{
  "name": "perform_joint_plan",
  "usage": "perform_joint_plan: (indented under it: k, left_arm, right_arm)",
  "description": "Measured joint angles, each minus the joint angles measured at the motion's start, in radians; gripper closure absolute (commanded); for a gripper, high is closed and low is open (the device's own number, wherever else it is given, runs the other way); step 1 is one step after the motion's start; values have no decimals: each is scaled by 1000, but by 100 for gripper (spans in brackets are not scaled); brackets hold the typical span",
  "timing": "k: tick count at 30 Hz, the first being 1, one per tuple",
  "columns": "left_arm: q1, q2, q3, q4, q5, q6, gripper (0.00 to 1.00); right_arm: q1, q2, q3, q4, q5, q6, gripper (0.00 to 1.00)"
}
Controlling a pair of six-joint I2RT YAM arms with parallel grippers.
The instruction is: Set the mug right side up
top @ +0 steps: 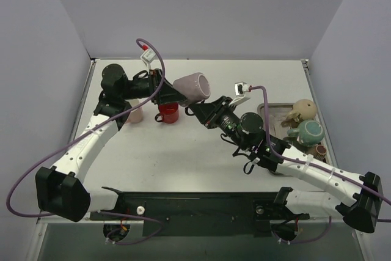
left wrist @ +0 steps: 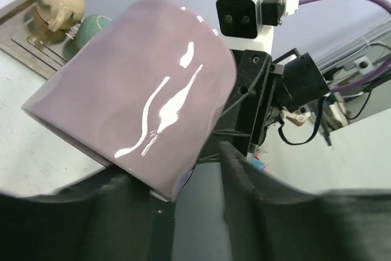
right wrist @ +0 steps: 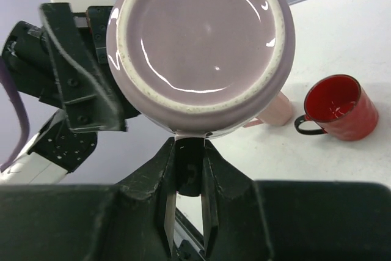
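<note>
White table [top: 183, 163] is enclosed by grey walls. Nearest, the right gripper [right wrist: 188, 142] is raised, its jaws drawn to a narrow slot and pinched on the dark handle of the lilac mug [top: 192, 86]. That mug is held in the air above the table's middle, tipped on its side. Its rim end is clamped by the left gripper [top: 166, 90]. Under them a red cup [top: 168, 112] is stood upright. Off to the right, two teapots are kept on a metal tray [top: 269, 109].
</note>
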Motion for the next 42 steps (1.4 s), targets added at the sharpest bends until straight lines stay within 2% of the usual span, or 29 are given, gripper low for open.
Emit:
perform_joint_plan:
  k: [1, 2, 3, 5, 6, 7, 8, 9, 10, 13, 16, 19, 23, 27, 31, 35, 37, 40, 42]
  left_arm:
    - [0, 0, -8, 19, -2, -12, 69]
    - [0, 0, -16, 31, -6, -26, 90]
    - [0, 0, -23, 45, -3, -43, 100]
    - [1, -5, -26, 88, 13, -29, 100]
    - [3, -12, -25, 92, 18, 7, 100]
    - [10, -18, -25, 77, 19, 37, 100]
    - [18, -25, -14, 10, 11, 94, 100]
    - [23, -29, 11, -99, -7, 154, 100]
    - [24, -31, 50, -254, -38, 258, 100]
    - [19, -22, 180, -684, -273, 617, 100]
    - [14, -32, 226, -970, -525, 943, 100]
    - [13, -36, 204, -1185, -737, 1184, 100]
    - [13, -22, 69, -1353, -976, 1402, 100]
    - [13, 50, -33, -1414, -1130, 1506, 100]
    - [13, 128, -72, -1392, -1199, 1553, 100]
    - [13, 182, -106, -1341, -1231, 1575, 100]
    - [13, 206, -119, -1324, -1234, 1583, 91]
    - [10, 232, -127, -1313, -1246, 1592, 62]
    - [9, 232, -128, -1309, -1248, 1602, 52]
  right_arm:
    - [1, 5, 2, 10, -2, 3, 100]
    - [2, 11, 6, 17, -5, 6, 100]
    - [2, 19, 11, 22, -4, 8, 100]
    - [-6, 43, 20, 3, -8, 34, 97]
    - [-9, 56, 26, -3, -13, 49, 73]
    - [-10, 68, 41, -22, -15, 57, 64]
    - [-12, 77, 64, -56, -17, 48, 49]
    - [-13, 85, 87, -110, -3, 34, 44]
    - [-14, 87, 107, -174, 22, 19, 35]
    - [-23, 75, 153, -406, 167, -15, 25]
    - [-80, 35, 149, -600, 290, -18, 24]
    - [-217, -28, 88, -749, 370, -3, 18]
    - [-380, -111, -34, -891, 461, 29, 16]
    - [-509, -190, -132, -988, 512, 59, 14]
    - [-556, -266, -182, -1046, 606, 103, 7]
    - [-603, -335, -247, -1065, 685, 166, 7]
    - [-650, -357, -285, -1077, 716, 204, 7]
    - [-719, -356, -316, -1087, 729, 247, 9]
    - [-760, -339, -326, -1087, 721, 270, 10]
